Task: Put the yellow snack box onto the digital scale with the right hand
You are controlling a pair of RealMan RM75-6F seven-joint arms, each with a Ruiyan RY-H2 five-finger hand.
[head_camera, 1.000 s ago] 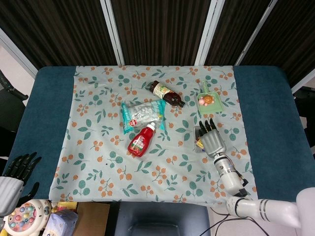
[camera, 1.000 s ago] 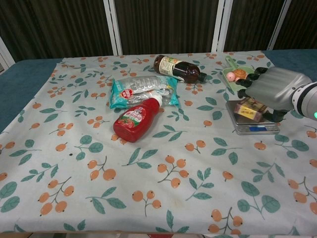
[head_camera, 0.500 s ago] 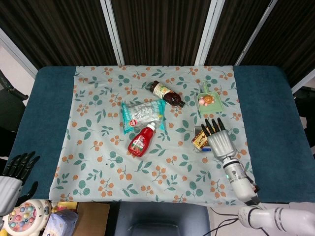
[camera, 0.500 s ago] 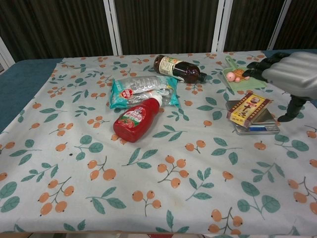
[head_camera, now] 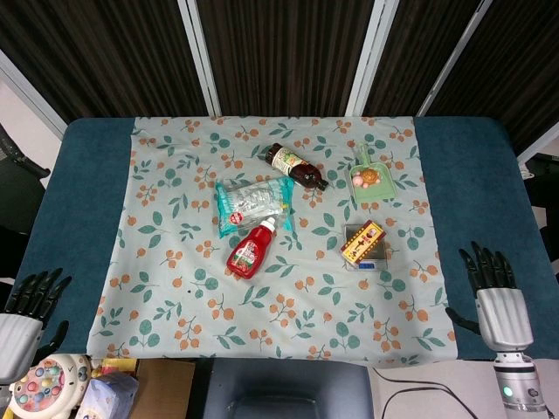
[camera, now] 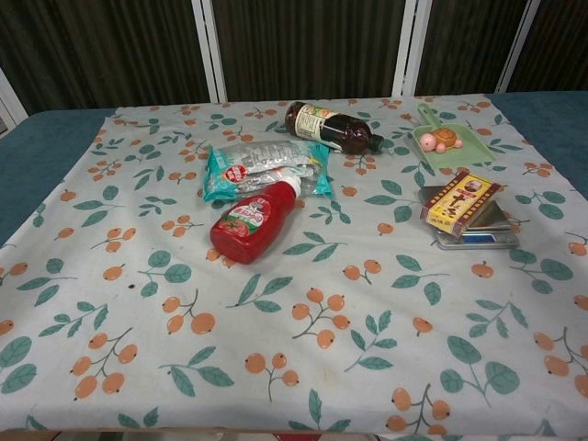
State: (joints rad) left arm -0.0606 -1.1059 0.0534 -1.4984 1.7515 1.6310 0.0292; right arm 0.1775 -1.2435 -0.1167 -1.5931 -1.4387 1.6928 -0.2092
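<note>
The yellow snack box (head_camera: 362, 242) lay on the digital scale (head_camera: 374, 259), tilted across its platform with one end overhanging the left edge. No hand touched it. At about 4 o'clock from the scale, well apart and past the cloth's edge, the right hand (head_camera: 500, 307) hung over the blue table (head_camera: 476, 192), empty, fingers spread and pointing up. The left hand (head_camera: 23, 316) sat far off at 8 o'clock, likewise empty with fingers apart. At 12 o'clock from the scale was a green dustpan (head_camera: 376, 185) carrying a toy turtle (head_camera: 365, 177). Toward 9 to 11 o'clock lay a ketchup bottle (head_camera: 251, 250), a teal snack packet (head_camera: 252, 202) and a dark sauce bottle (head_camera: 295, 166).
</note>
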